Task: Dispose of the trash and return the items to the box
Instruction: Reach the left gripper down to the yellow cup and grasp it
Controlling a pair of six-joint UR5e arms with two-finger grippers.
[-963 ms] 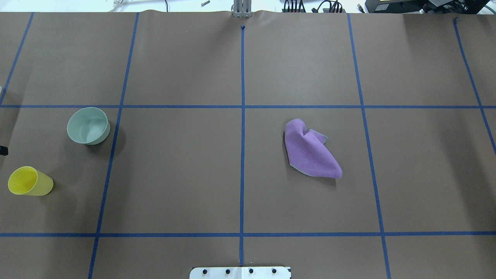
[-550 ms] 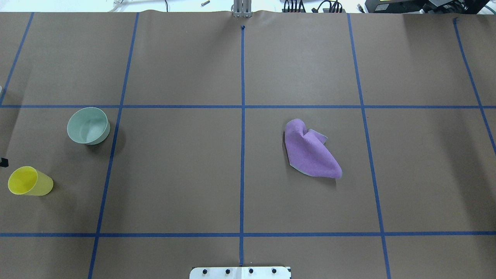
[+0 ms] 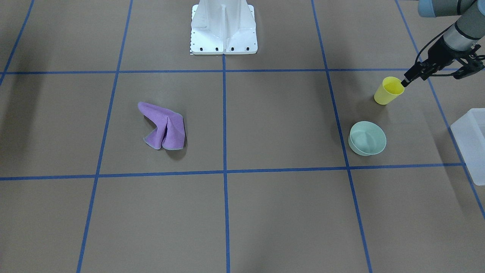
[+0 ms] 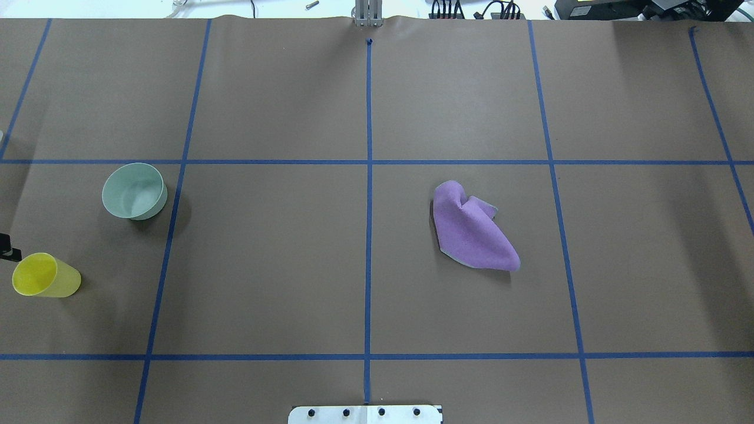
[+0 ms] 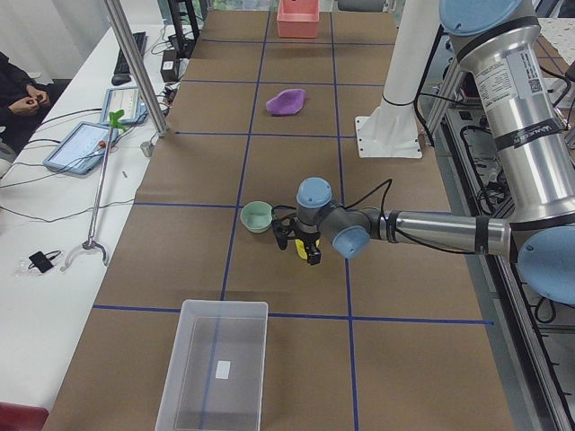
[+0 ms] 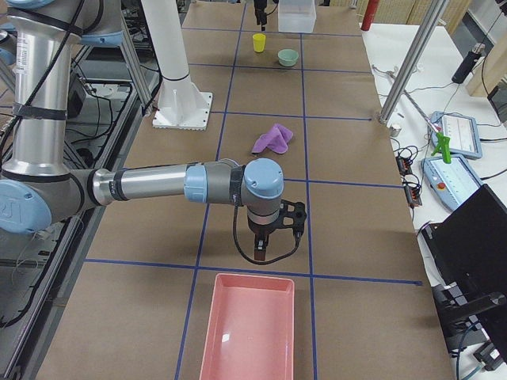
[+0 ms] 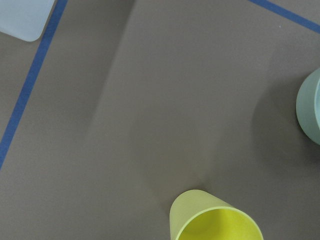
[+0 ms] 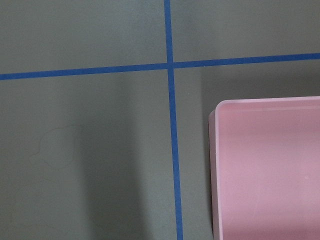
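The yellow cup (image 3: 387, 91) stands upright near the table's left end, also in the overhead view (image 4: 44, 275) and at the bottom of the left wrist view (image 7: 215, 220). The mint-green bowl (image 3: 367, 138) sits upright beside it (image 4: 134, 191). My left gripper (image 3: 432, 77) is open above the cup, with one fingertip (image 3: 405, 82) at the cup's rim. The frosted white box (image 3: 471, 144) stands further left, empty (image 5: 216, 368). My right gripper (image 6: 265, 252) hovers over bare table by the pink tray; I cannot tell if it is open or shut.
A crumpled purple cloth (image 4: 471, 229) lies right of the table's middle (image 3: 165, 129). An empty pink tray (image 6: 245, 332) sits at the table's right end, its corner in the right wrist view (image 8: 270, 165). The robot's white base (image 3: 223, 26) stands at the near edge.
The left gripper's fingertip at the overhead view's left edge has moved toward the yellow cup. The cup, bowl and cloth have not moved.
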